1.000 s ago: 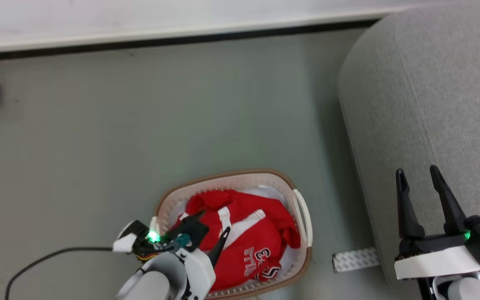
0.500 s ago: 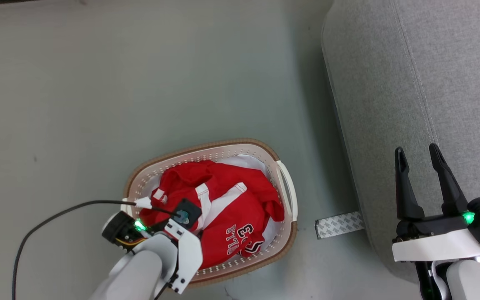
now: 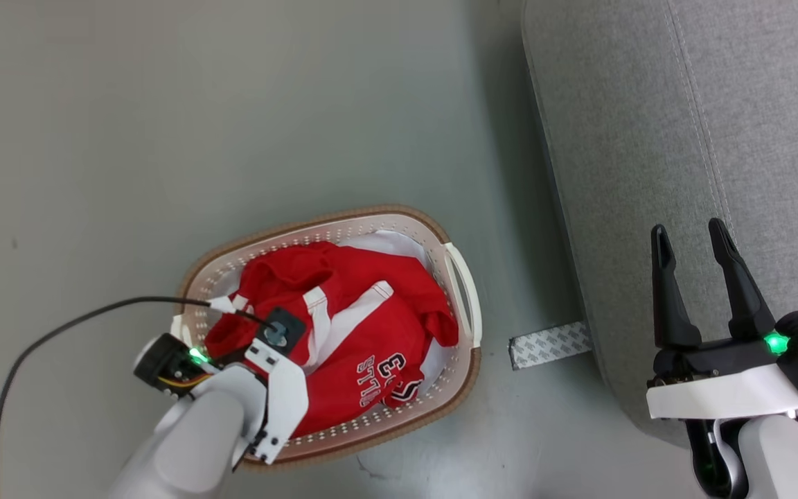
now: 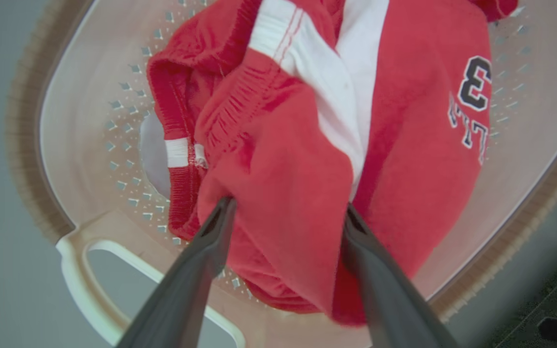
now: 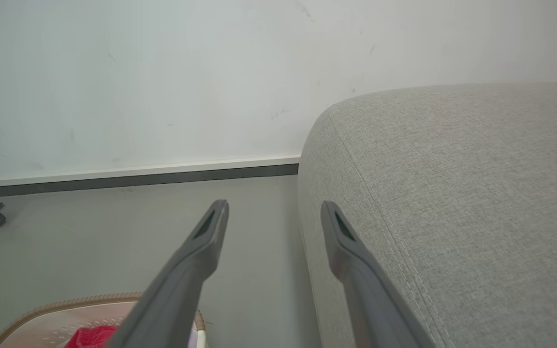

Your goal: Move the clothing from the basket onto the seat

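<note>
Left gripper (image 4: 288, 205), jaws wide, straddles a fold of the red clothing (image 3: 371, 326) heaped in the laundry basket (image 3: 343, 225). Closing here may pinch two tangled garments or lift the light basket. Right gripper (image 3: 688, 230) hangs spread and empty beside the seat (image 3: 648, 104).

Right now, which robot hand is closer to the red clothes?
Left. The left gripper reaches into the basket, open fingers straddling a fold of the clothing. The right gripper hangs open at the seat's edge, well away.
</note>
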Robot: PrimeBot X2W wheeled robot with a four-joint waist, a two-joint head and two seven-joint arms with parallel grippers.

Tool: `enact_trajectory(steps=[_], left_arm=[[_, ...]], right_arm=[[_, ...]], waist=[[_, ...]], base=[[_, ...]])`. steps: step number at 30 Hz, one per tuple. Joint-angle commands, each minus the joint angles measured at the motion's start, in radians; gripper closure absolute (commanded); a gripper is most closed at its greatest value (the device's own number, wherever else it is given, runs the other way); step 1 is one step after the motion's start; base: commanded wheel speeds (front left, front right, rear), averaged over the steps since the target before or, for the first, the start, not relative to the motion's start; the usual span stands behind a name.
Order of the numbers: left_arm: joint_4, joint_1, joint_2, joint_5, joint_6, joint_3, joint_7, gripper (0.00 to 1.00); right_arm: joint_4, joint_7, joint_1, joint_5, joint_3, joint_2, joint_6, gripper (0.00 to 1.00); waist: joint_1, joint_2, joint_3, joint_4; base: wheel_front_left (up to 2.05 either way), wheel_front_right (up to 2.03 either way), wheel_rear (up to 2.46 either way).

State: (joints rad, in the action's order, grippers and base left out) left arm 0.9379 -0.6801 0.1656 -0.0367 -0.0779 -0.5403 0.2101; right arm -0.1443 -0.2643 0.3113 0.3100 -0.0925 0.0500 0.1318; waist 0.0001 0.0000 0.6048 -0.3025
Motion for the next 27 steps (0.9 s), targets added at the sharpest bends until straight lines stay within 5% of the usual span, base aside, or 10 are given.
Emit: enact_trajectory(steps=[1,11,12,14,27], left_arm=[[0.011,-0.02,0.01,-0.005,0.006,-0.003,0.002,0.0],[0.072,-0.097,0.034,-0.019,0.018,-0.024,0.019,0.0],[0.076,-0.104,0.034,-0.023,0.02,-0.028,0.016,0.25],[0.084,-0.113,0.03,-0.024,0.023,-0.033,0.008,1.0],[0.047,-0.014,-0.042,0.132,0.01,0.047,-0.237,1.0]], right_arm=[[0.006,0.0,0.023,0.011,-0.004,0.001,-0.002,0.0],[0.01,0.0,0.042,0.027,-0.03,0.001,-0.002,0.0],[0.009,0.0,0.043,0.027,-0.031,0.001,-0.002,0.0],[0.008,0.0,0.047,0.028,-0.033,0.001,-0.002,0.0],[-0.031,0.0,-0.033,-0.024,0.033,0.002,-0.002,0.0]], waist=[[-0.0001,0.0,0.018,-0.011],[-0.0001,0.0,0.091,-0.042],[-0.0001,0.0,0.096,-0.044],[-0.0001,0.0,0.101,-0.046],[-0.0001,0.0,-0.103,0.049]], base=[[0.0,0.0,0.0],[0.0,0.0,0.0],[0.0,0.0,0.0],[0.0,0.0,0.0],[0.0,0.0,0.0]])
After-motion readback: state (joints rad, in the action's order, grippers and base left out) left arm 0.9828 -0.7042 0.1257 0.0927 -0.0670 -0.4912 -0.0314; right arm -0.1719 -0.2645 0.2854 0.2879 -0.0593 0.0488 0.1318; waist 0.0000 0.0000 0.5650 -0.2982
